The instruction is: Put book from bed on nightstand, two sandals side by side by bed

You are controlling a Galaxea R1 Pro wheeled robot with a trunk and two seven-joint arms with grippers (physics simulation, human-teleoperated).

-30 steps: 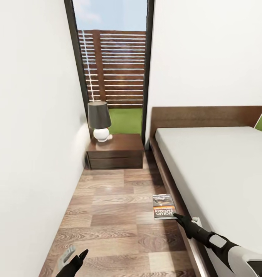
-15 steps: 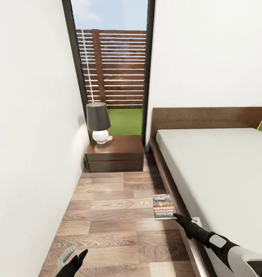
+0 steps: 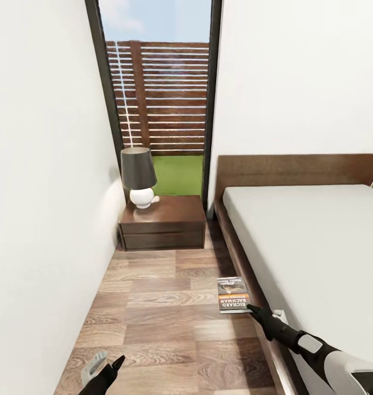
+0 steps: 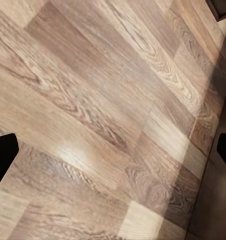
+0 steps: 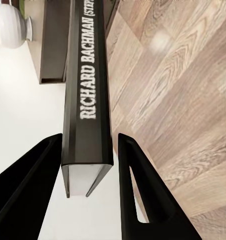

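gripping the book (image 3: 233, 295) by its spine, the right hand (image 3: 251, 310) holds steady. the nightstand (image 3: 162, 223) has drawn slightly nearer; left hand (image 3: 106, 372) open.

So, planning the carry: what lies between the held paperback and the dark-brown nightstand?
Head view: bare wood-plank floor separates the dark grey paperback in the right tool from the dark-brown nightstand.

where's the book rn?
In the head view the book is held in the right gripper, above the floor beside the bed, short of the nightstand; the right wrist view shows its spine between the fingers.
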